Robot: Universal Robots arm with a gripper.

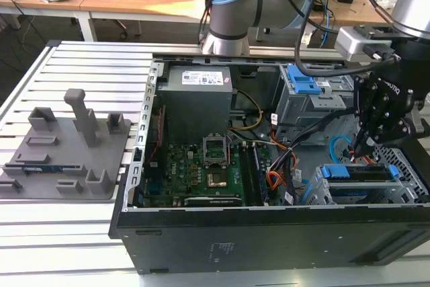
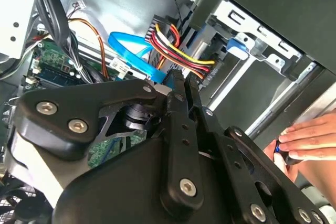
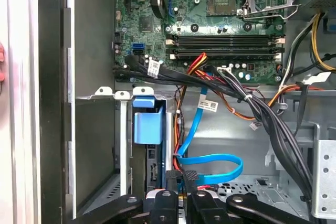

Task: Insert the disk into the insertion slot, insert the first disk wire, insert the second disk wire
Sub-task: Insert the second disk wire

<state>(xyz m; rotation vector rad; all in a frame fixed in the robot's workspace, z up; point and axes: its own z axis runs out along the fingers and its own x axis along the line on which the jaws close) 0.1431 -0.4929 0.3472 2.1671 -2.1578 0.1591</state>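
Open computer case [image 1: 201, 233]; disk [image 1: 356, 173] seated in insertion slot [image 1: 410, 166]; jaws nearly closed, pinching second disk wire [image 3: 210, 163] plug.

A person's hand [image 2: 310, 139] is cut off at the second wrist view's right edge. The tool [image 3: 181, 179] hides the light-blue flat cable's [image 3: 210, 162] plug at the first wrist view's bottom centre.

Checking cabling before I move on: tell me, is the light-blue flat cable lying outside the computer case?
No: in the first wrist view the light-blue flat cable loops inside the case.
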